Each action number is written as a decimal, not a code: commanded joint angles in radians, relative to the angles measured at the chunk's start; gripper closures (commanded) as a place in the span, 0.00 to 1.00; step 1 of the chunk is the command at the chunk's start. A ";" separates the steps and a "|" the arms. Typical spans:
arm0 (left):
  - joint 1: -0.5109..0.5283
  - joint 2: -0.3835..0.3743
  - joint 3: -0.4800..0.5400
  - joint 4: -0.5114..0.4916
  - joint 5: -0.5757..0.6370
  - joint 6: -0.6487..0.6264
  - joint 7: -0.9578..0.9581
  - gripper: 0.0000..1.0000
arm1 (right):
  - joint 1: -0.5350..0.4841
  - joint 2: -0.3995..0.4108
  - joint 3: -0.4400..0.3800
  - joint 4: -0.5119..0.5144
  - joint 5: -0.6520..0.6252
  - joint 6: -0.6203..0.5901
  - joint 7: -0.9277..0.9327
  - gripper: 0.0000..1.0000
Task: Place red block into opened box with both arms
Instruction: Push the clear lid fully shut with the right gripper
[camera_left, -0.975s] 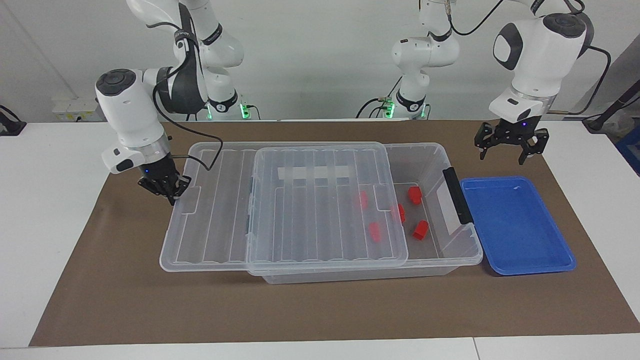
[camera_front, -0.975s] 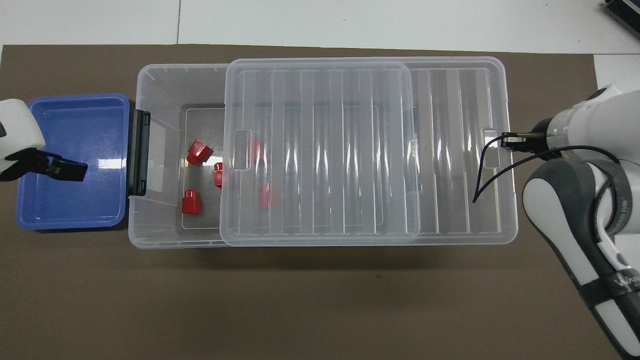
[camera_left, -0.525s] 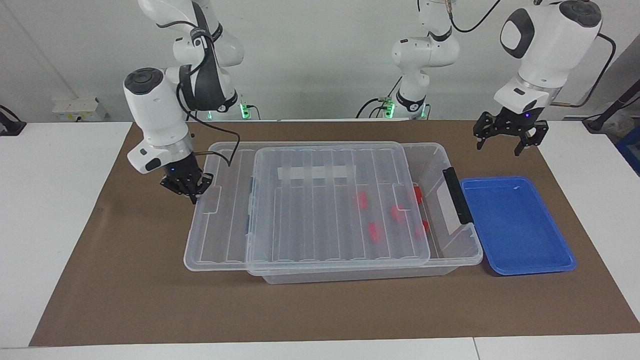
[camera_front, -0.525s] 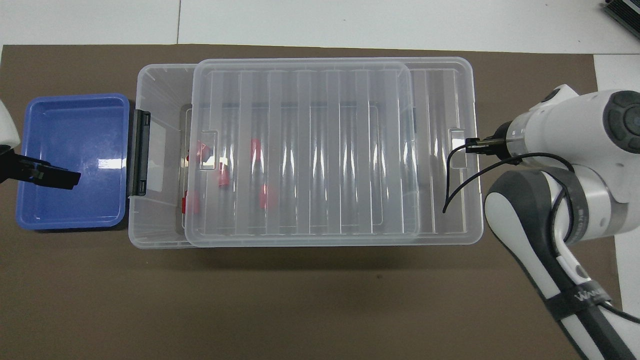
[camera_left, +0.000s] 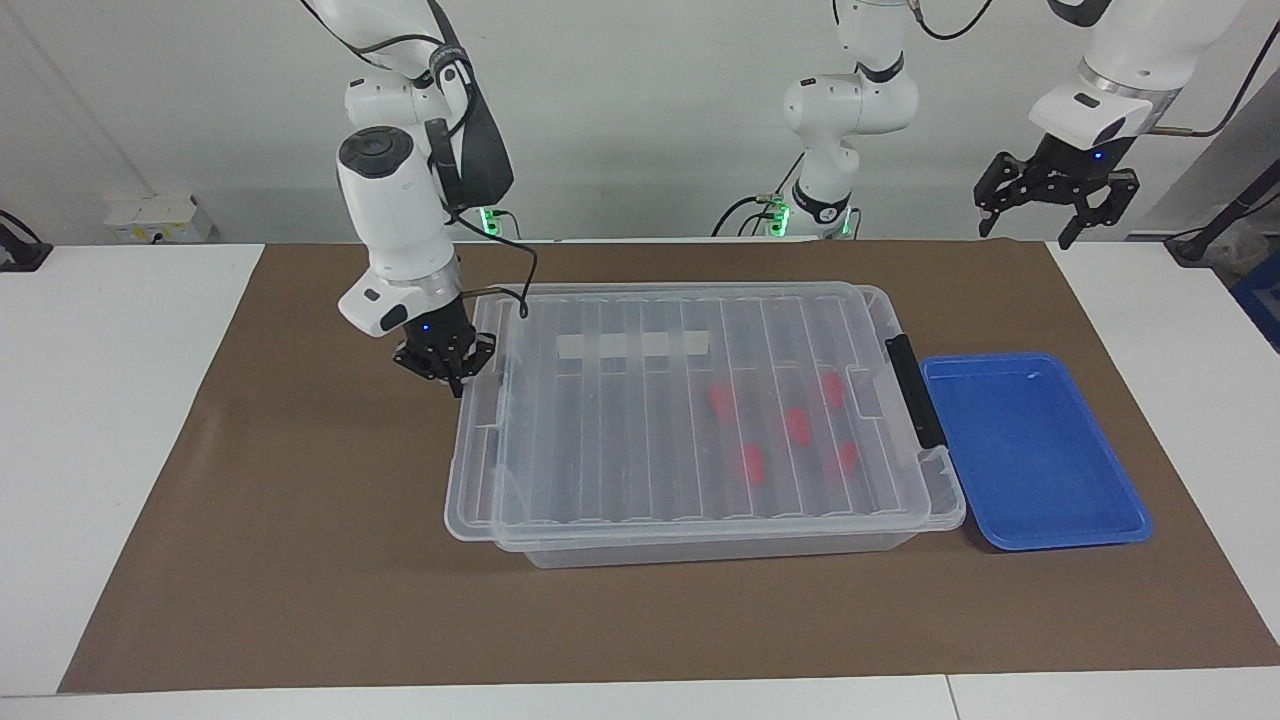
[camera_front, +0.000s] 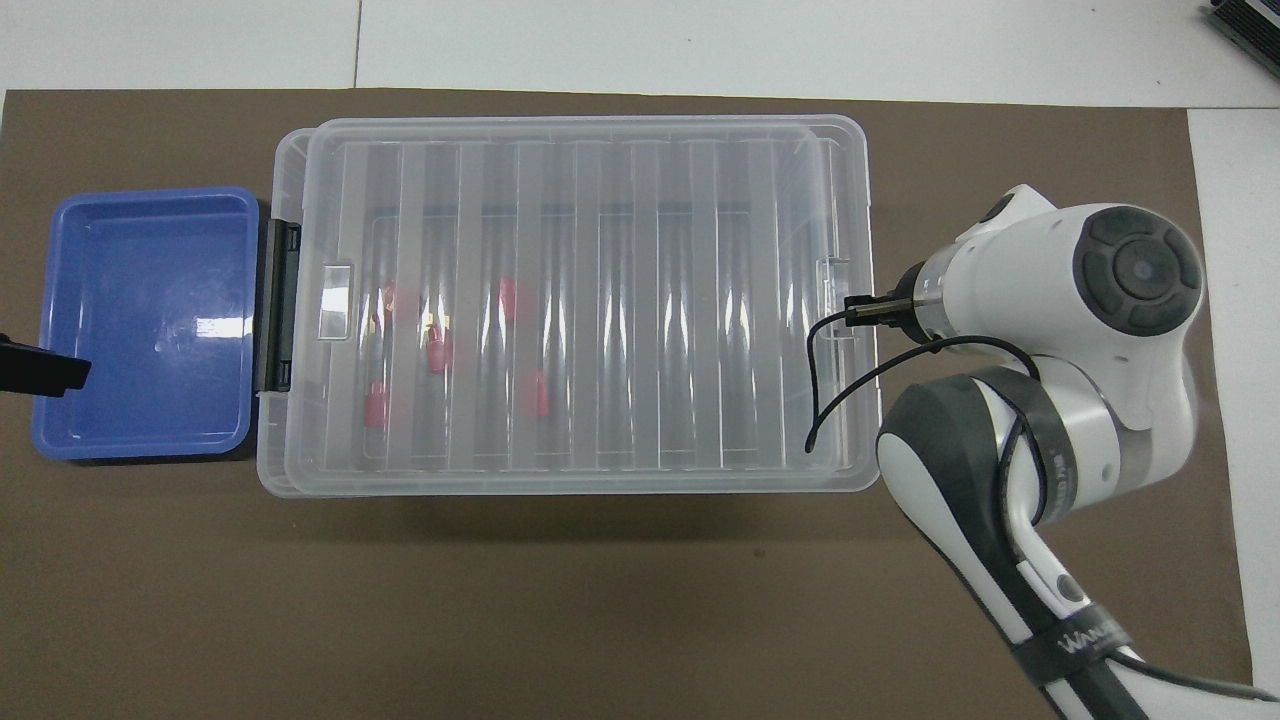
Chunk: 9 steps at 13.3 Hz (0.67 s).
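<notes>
The clear box (camera_left: 700, 548) lies lengthwise mid-table, and its ribbed lid (camera_left: 640, 420) covers all but a narrow strip at the handle end. Several red blocks (camera_left: 797, 425) show through the lid (camera_front: 600, 300) near the box's black handle (camera_left: 905, 390); the red blocks (camera_front: 435, 350) rest on the box floor. My right gripper (camera_left: 447, 372) is shut, its tips against the lid's end edge at the right arm's end. In the overhead view its dark tips show just beyond its wrist. My left gripper (camera_left: 1050, 200) hangs open and empty, high over the mat's corner by the left arm's end.
A shallow blue tray (camera_left: 1030, 450) with nothing in it sits against the box's handle end; the tray (camera_front: 150, 320) has a dark tip of the left gripper (camera_front: 40, 368) at its outer edge. Brown mat (camera_left: 300, 560) covers the table.
The right gripper has slid the lid toward the left arm's end until it covers nearly the whole box. The left gripper has risen and drawn back from the tray.
</notes>
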 joint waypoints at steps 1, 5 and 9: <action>-0.002 0.008 0.005 -0.001 -0.013 -0.016 -0.001 0.00 | 0.015 -0.015 0.004 -0.016 0.012 0.013 0.011 1.00; 0.005 0.007 0.007 -0.001 -0.013 -0.011 -0.001 0.00 | 0.017 -0.012 0.004 -0.013 0.010 0.023 0.005 1.00; 0.004 0.008 0.007 -0.001 -0.013 -0.010 -0.001 0.00 | 0.023 -0.009 0.004 -0.011 0.012 0.052 0.005 1.00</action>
